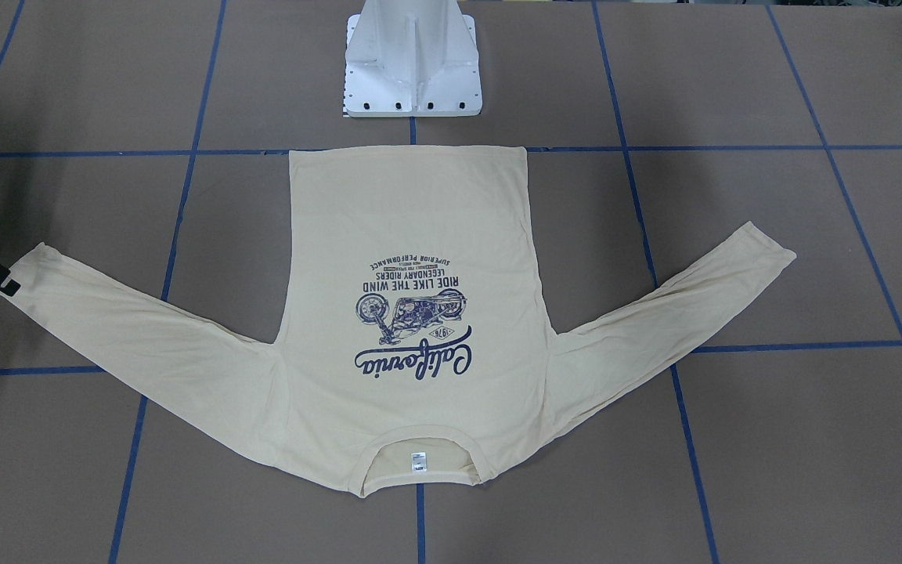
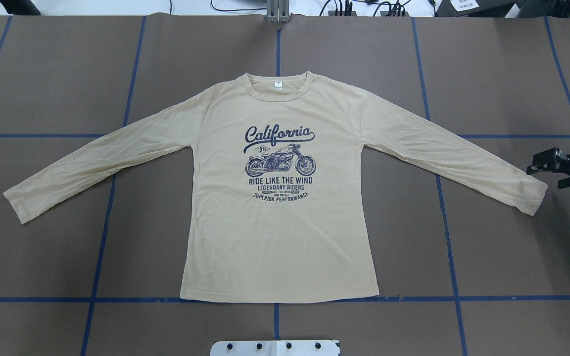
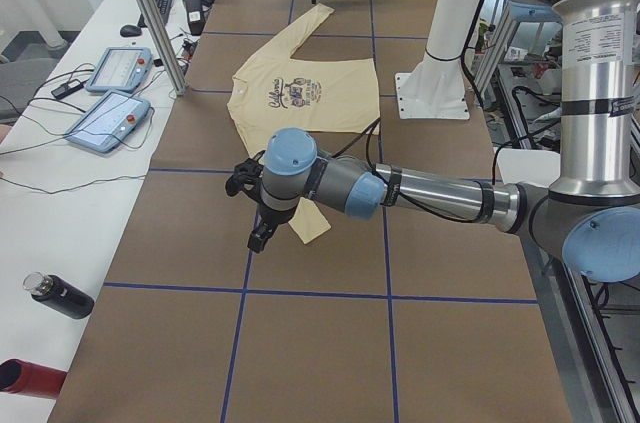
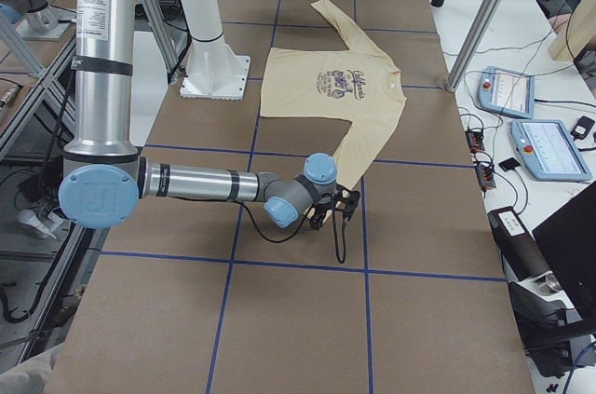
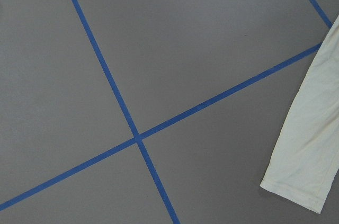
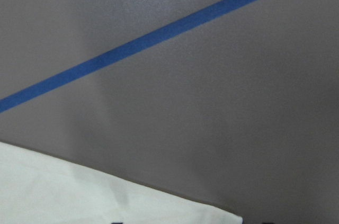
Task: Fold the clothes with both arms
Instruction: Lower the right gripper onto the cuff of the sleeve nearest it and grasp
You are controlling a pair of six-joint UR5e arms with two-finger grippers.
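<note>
Hanging beside the flat T-shirt (image 2: pixel 275 237), the right gripper (image 2: pixel 545 177) stands parted (left gripper (image 3: pixel 258 235): cannot tell).

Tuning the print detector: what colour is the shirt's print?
Navy print, clearest in the overhead view.

We see two jointed arms of one make. The left arm (image 3: pixel 440 195) is built of brushed silver tubes joined by dark grey housings, each closed with a round light-blue cap. A band of small dark lettering rings its upright tube, and a black cable loops along the forearm to the black two-finger left claw (image 3: pixel 258 235). The right arm (image 4: pixel 200 182) has the same tubes, joints, caps and cable, and ends in the black right claw (image 2: pixel 552 170). The white metal pedestal (image 1: pixel 412 94) has a ribbed column and a square base plate dotted with dark bolts.
</note>
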